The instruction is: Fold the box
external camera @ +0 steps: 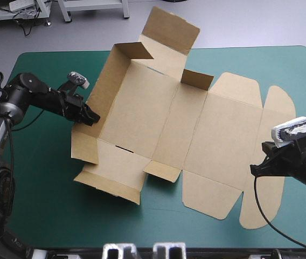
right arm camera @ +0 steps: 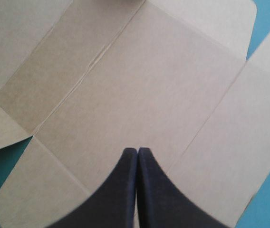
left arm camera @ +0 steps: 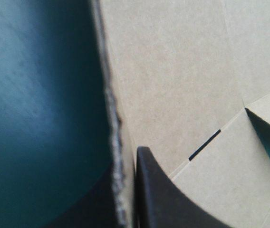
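Teal-green cover (external camera: 45, 178) beneath box (external camera: 158, 124) in left tool (left arm camera: 128, 164)

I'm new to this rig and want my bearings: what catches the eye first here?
A big brown box, cut and half-formed, sprawls across the teal-green cover, its left wall raised. The left claw pinches that wall's edge; the right claw, shut, sits over the flat lid end.

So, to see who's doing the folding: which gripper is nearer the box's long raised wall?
Left. The left gripper pinches that raised wall; the right gripper, shut, is over the flat lid panel, well away.
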Tool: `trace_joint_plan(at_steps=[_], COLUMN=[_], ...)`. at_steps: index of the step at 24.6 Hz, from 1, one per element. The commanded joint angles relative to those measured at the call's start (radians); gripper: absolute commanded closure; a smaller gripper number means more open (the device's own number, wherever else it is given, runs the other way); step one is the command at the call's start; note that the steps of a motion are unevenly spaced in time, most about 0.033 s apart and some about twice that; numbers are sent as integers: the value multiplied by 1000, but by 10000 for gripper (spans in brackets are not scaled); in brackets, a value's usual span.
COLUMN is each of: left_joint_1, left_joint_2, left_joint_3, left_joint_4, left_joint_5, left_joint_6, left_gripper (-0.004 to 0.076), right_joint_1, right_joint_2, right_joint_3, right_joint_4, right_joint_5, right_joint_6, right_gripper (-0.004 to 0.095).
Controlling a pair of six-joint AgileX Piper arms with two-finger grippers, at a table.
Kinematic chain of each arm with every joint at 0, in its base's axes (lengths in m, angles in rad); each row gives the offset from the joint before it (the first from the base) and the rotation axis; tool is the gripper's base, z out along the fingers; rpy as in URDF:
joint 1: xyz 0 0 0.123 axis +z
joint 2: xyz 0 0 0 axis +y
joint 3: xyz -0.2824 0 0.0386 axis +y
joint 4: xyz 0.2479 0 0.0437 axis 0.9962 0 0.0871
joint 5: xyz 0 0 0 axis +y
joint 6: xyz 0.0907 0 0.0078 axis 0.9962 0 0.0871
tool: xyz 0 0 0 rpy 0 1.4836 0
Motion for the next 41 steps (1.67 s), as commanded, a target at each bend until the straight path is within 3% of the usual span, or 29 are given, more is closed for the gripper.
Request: trace_joint_plan(at_steps=[1,5,10,14,17,21,24,30,41], left_joint_1=[-89,-175,-294,-382,-438,-480,-490,-490,-510], left_joint_2=[-43,-43,-43,-43,-43,-43,-43,-43,-43], left_joint_3=[-167,-313,-486,-491,-491,-464,-439,-351,-289], left_joint_4=[133,241,267,420,478,478,453,395,338], left_joint_5=[-23,-61,-110,-154,-185,-384,-414,-470,-613], left_joint_6=[13,35,149,176,169,230,302,376,462], left_gripper=[731,731,731,731,731,733,733,733,733], right_joint_1=[-3,-3,-3,-3,-3,-3,-3,-3,-3], right_joint_2=[4,34,141,250,302,330,350,412,683], right_joint_3=[-20,-45,-157,-251,-295,-306,-340,-446,-812], right_joint_4=[60,84,54,30,29,77,79,74,14], right_joint_5=[-136,-200,-197,-197,-208,-327,-347,-286,-68], right_joint_6=[11,39,32,40,-84,-83,-57,-15,35], right_gripper=[926,925,925,925,925,925,925,925,925])
